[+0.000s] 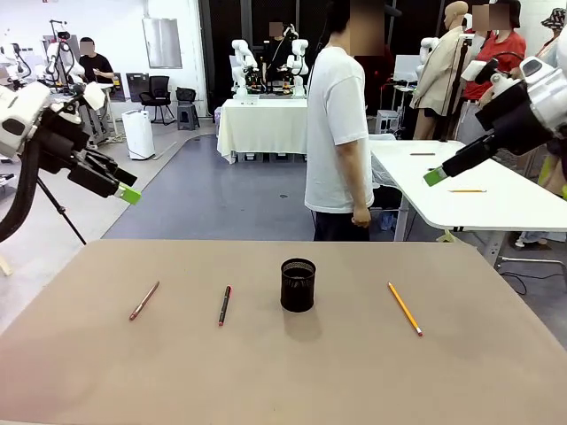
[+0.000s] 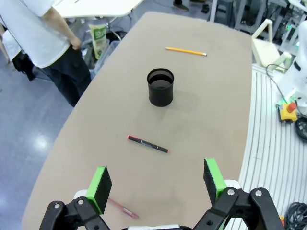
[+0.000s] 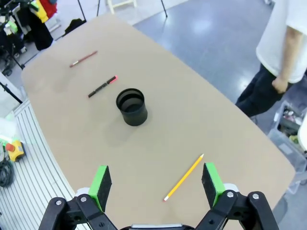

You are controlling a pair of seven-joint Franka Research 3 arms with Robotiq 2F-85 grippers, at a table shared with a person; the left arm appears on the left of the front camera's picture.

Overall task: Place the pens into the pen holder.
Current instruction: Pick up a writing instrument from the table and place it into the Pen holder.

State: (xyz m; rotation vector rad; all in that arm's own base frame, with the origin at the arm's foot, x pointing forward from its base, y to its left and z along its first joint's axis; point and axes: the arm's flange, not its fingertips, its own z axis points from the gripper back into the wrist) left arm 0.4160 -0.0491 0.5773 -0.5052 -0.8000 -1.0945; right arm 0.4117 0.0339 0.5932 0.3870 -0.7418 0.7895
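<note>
Tan table [image 1: 283, 381] — pen holder [image 1: 298, 284], pens [image 1: 225, 305] alongside

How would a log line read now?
pens: lying on table | pen holder: empty | left gripper: open, aloft | right gripper: open, aloft

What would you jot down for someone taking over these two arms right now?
Left gripper: jaws open, empty, raised on the left side.
Right gripper: jaws open, empty, raised on the right side.
Pen holder stands upright on the table, empty.
Pinkish pen and red-tipped dark pen lie left of it, yellow pencil right.
Done: nothing. Left: all three into the holder.
</note>
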